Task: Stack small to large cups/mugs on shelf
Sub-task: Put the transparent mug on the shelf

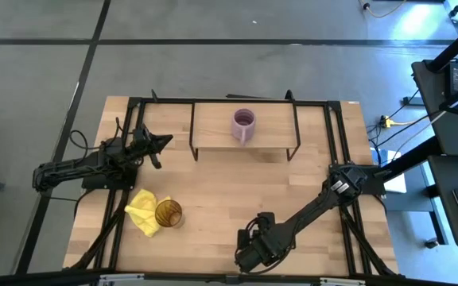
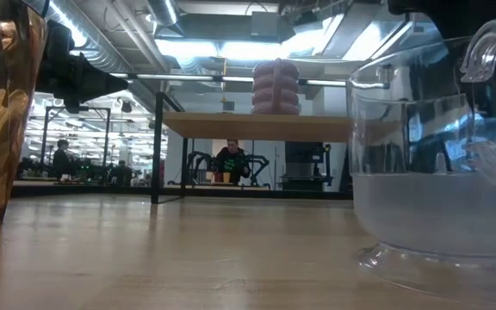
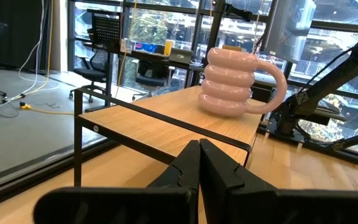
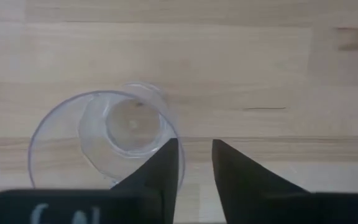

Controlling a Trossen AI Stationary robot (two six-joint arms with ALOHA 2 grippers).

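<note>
Left hand [image 1: 162, 143] at left of high view, fingers pressed together, empty. Amber tumbler [image 1: 168, 214] lower left on surface [image 1: 213, 199]. Purple mug [image 1: 243, 125] top centre on shelf [image 1: 213, 131]. Right hand [image 4: 194, 163] bottom centre, narrow gap, straddling clear glass cup [image 4: 104, 140] rim.

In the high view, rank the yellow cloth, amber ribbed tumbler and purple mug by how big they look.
1. Yellow cloth, widest spread.
2. Amber ribbed tumbler and purple mug: openings look about alike, and the mug sits higher on the light-wood shelf, nearer the camera, so unranked.
</note>
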